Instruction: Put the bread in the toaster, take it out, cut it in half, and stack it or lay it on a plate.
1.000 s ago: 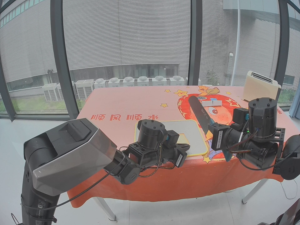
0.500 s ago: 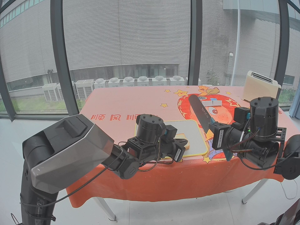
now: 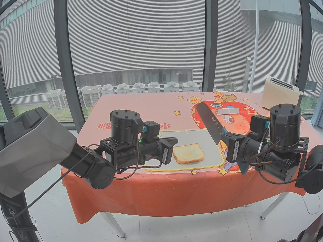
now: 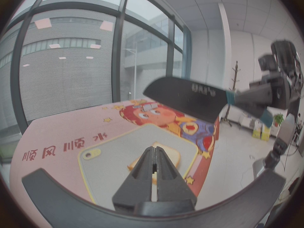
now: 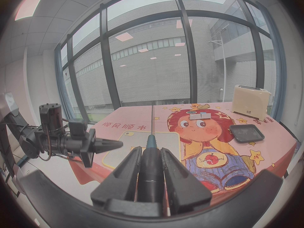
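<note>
On the board (image 3: 209, 141) lies square toast (image 3: 188, 153); left gripper (image 3: 174, 140) closed, right gripper (image 5: 151, 152) clamping knife (image 3: 209, 120).

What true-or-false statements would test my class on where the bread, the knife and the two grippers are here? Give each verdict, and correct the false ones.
1. The bread lies whole on the cutting board. True.
2. The knife blade is pressing into the bread. False: it is held up in the air, apart from the bread.
3. The right gripper is shut on the knife handle. True.
4. The left gripper grips the bread. False: it is shut with nothing in it, beside the bread.
5. The toaster stands beyond the cutting board, to the robot's right. True.
</note>
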Tool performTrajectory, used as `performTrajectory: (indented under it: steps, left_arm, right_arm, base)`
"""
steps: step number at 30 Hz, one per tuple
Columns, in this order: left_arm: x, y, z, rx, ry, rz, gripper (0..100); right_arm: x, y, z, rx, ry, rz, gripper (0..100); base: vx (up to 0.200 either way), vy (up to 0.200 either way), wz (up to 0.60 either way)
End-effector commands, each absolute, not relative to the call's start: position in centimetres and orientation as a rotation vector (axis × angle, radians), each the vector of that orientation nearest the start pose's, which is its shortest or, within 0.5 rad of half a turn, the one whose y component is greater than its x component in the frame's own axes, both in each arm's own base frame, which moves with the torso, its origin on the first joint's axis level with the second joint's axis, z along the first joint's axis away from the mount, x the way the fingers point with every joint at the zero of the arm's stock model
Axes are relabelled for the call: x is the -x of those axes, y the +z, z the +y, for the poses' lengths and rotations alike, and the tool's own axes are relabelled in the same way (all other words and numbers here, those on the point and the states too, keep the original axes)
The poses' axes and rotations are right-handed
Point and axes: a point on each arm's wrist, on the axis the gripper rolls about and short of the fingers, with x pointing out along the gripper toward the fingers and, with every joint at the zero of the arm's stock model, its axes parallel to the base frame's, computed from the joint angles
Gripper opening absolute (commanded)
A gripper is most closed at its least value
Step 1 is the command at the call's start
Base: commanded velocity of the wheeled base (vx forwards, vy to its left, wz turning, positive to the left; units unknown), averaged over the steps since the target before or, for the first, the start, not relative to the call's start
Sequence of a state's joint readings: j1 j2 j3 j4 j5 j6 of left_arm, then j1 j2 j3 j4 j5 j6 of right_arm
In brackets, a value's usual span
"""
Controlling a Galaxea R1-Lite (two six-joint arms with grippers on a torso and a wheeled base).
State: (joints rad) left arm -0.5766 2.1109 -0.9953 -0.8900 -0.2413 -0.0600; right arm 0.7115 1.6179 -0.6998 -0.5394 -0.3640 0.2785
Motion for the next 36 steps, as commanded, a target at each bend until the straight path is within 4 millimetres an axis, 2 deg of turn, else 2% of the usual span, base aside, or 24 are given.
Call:
performTrajectory:
  steps: [1, 7, 12, 14, 19, 24, 26, 36]
  left_arm:
    - [-31.9, 12.5, -20.5, 0.149, -0.777, 0.217, 0]
    - [-31.3, 12.6, -19.9, 0.147, -0.775, 0.202, 0]
    - [-30.1, 12.9, -19.2, 0.101, -0.759, 0.335, 0]
    - [-30.3, 13.1, -19.3, 0.07, -0.757, 0.355, 0]
    - [-31.9, 14.4, -19.2, 0.016, -0.747, 0.28, 0]
    - [-31.6, 13.4, -19.3, 0.026, -0.758, 0.332, 0]
    - [-32.3, 11.8, -19.5, 0.029, -0.75, 0.365, 0]
    - [-33.8, 9.2, -20.5, 0.024, -0.752, 0.382, 0]
  right_arm:
    - [-20.8, 16.7, 18.2, -0.072, 0.33, 0.379, 0]
    - [-20.7, 16.0, 18.9, -0.055, 0.344, 0.398, 0]
    - [-20.6, 15.8, 19.3, -0.049, 0.355, 0.405, 0]
    - [-20.5, 15.8, 19.3, -0.051, 0.361, 0.405, 0]
    - [-20.6, 15.9, 19.3, -0.051, 0.358, 0.402, 0]
    - [-20.6, 15.5, 19.5, -0.043, 0.359, 0.415, 0]
    - [-20.8, 14.9, 19.7, -0.04, 0.351, 0.429, 0]
    - [-21.1, 14.1, 20.0, -0.03, 0.348, 0.454, 0]
  base:
    - [0.0, 0.0, 0.0]
    - [0.0, 0.0, 0.0]
    - [0.0, 0.0, 0.0]
    - [0.0, 0.0, 0.0]
    - [0.0, 0.0, 0.0]
    - [0.0, 0.0, 0.0]
    - [0.0, 0.0, 0.0]
    - [0.0, 0.0, 0.0]
